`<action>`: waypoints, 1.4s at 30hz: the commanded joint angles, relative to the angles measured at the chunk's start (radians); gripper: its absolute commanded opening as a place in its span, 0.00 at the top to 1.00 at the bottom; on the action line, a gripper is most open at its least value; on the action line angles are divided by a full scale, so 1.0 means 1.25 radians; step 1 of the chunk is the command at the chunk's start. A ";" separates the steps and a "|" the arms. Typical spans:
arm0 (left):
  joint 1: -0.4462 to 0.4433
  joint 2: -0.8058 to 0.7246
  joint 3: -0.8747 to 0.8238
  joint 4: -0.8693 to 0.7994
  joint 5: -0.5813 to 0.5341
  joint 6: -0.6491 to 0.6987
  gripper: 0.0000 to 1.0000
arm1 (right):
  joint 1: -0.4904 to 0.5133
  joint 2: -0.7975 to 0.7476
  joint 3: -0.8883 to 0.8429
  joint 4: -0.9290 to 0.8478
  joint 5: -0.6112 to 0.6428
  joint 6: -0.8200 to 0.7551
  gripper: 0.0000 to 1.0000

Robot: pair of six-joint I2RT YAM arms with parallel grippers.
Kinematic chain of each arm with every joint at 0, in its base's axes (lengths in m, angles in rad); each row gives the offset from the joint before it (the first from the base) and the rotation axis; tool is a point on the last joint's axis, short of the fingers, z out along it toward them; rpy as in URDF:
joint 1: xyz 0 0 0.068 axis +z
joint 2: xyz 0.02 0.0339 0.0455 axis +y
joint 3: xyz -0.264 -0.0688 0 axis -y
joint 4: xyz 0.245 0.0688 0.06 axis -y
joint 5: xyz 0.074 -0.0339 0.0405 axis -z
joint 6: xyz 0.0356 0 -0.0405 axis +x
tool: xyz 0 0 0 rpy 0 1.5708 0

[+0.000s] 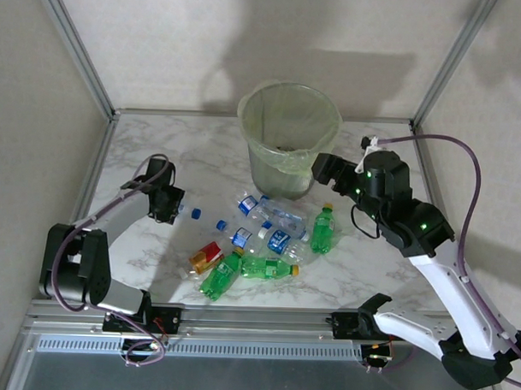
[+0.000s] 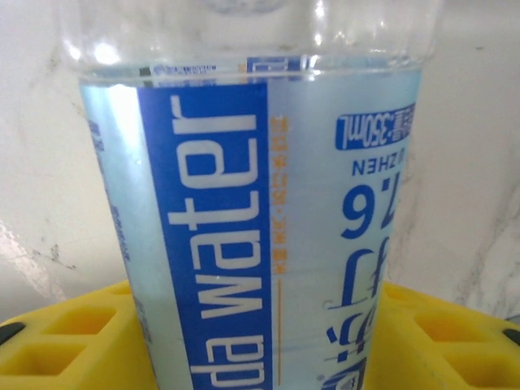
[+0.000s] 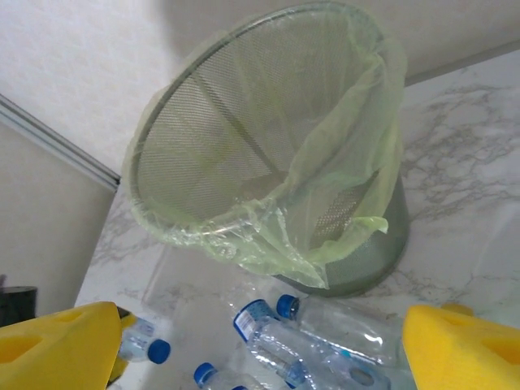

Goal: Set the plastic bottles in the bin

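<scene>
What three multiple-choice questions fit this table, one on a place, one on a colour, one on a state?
1. Where is the bin relative to the bottles? A) beyond them, at the far side B) at the near edge C) tipped over among them
2. What colour is the bin's liner? A) red B) pale yellow-green C) black
3. How is the right gripper? A) shut on a green bottle B) shut on the bin's rim C) open, holding nothing
Answers: 1 A, the bin stands behind them; 2 B, the liner over its rim is yellow-green; 3 C, its yellow fingers stand wide apart, gripping nothing.
</scene>
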 commanded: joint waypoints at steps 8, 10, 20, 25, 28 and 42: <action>-0.040 -0.009 0.438 -0.125 -0.072 0.117 0.49 | -0.005 -0.066 -0.038 -0.045 0.122 0.095 0.08; -0.055 0.001 0.511 -0.133 -0.070 0.130 0.49 | -0.008 -0.053 -0.016 -0.060 0.122 0.093 0.08; -0.191 0.165 0.832 -0.122 0.035 0.183 0.51 | -0.010 -0.052 -0.020 -0.060 0.131 0.112 0.08; -0.265 0.312 1.009 -0.129 0.073 0.218 0.51 | -0.013 -0.041 -0.018 -0.054 0.127 0.108 0.08; -0.294 0.416 1.126 -0.171 0.096 0.230 0.52 | -0.015 -0.030 -0.008 -0.056 0.123 0.104 0.08; -0.327 0.504 1.198 -0.228 0.109 0.252 0.35 | -0.029 -0.045 0.029 -0.101 0.156 0.103 0.07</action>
